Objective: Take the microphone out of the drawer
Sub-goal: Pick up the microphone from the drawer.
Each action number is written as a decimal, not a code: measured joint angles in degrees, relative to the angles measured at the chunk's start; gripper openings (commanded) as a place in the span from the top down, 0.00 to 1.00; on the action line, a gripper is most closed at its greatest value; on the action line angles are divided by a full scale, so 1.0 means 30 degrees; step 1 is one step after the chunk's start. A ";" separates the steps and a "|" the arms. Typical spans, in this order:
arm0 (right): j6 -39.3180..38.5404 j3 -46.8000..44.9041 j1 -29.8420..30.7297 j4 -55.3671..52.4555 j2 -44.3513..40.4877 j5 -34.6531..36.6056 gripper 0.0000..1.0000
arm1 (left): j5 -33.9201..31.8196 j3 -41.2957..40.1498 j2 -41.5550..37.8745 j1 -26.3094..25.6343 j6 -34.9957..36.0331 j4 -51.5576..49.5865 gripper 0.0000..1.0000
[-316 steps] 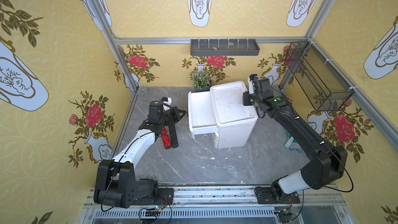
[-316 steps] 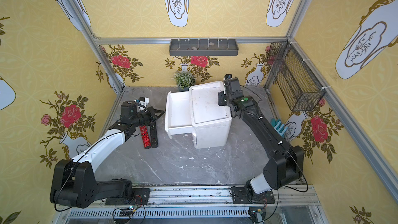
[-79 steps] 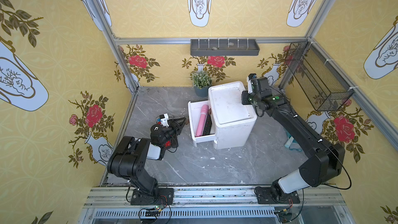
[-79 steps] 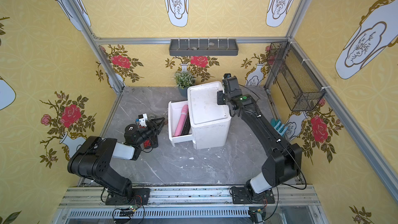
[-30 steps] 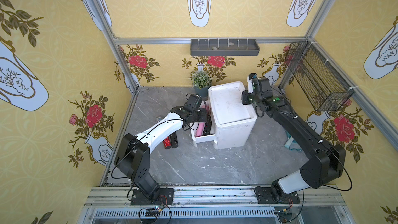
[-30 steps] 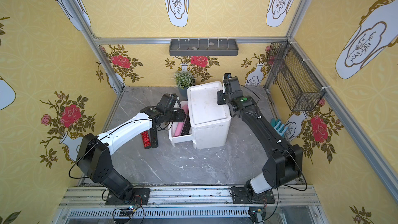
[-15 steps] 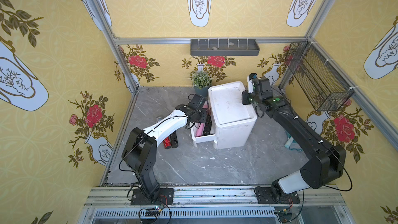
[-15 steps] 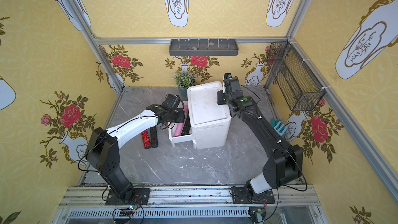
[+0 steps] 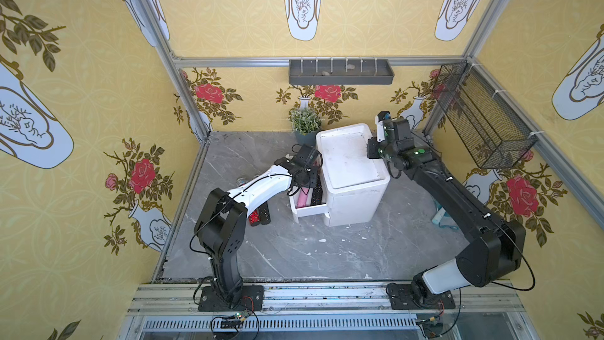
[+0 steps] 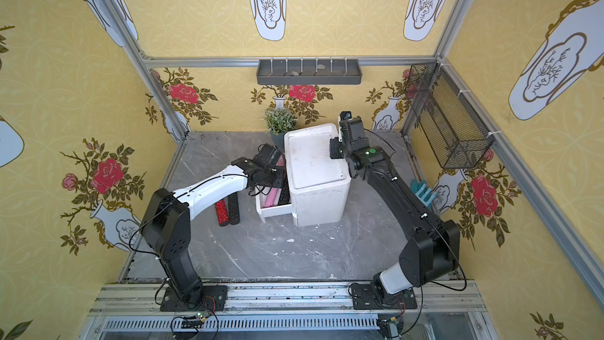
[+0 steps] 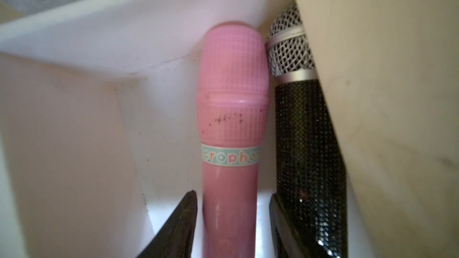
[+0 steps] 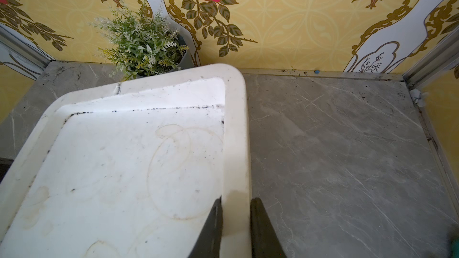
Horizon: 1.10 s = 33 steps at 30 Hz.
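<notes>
Left gripper (image 11: 231,193), previously over the table left of the drawer, has extended into the white plastic drawer (image 9: 309,212). Its black fingers (image 11: 181,219) now flank the pink toy microphone (image 11: 232,95), seemingly narrowing, apparently without contact.

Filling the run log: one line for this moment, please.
left gripper: open, straddling pink microphone in drawer | right gripper: shut on cabinet rim

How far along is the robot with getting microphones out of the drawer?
Done: the drawer is open; a red microphone and a black microphone lie on the table. In hand: the left gripper straddles the pink microphone in the drawer, not clearly squeezing; the right gripper pinches the rim of the white cabinet. Left: lifting it out, then maybe the mesh-headed microphone beside it.
</notes>
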 measured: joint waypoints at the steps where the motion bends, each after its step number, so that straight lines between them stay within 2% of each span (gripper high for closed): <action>1: 0.0000 -0.0007 0.0000 0.0007 0.0000 -0.0007 0.84 | -0.0095 0.0073 0.0087 -0.0022 0.0000 -0.0087 0.49; 10: 0.0015 -0.0015 0.0000 0.0036 -0.0015 -0.0007 0.84 | -0.0656 0.0692 0.0998 -0.0248 0.0182 -0.0903 0.50; 22: 0.0029 0.0073 0.0000 -0.0073 0.0007 -0.0007 0.84 | -0.1056 0.0903 0.1129 -0.0342 0.0189 -0.1523 0.64; 25: 0.0029 0.0117 0.0000 -0.0095 0.0022 -0.0007 0.84 | -0.1217 0.1027 0.1129 -0.0350 0.0153 -0.1749 0.71; 33: 0.0036 0.0226 0.0000 -0.0168 0.0102 0.0000 0.84 | -0.1778 0.1115 0.0561 -0.0357 -0.0328 -0.2113 0.73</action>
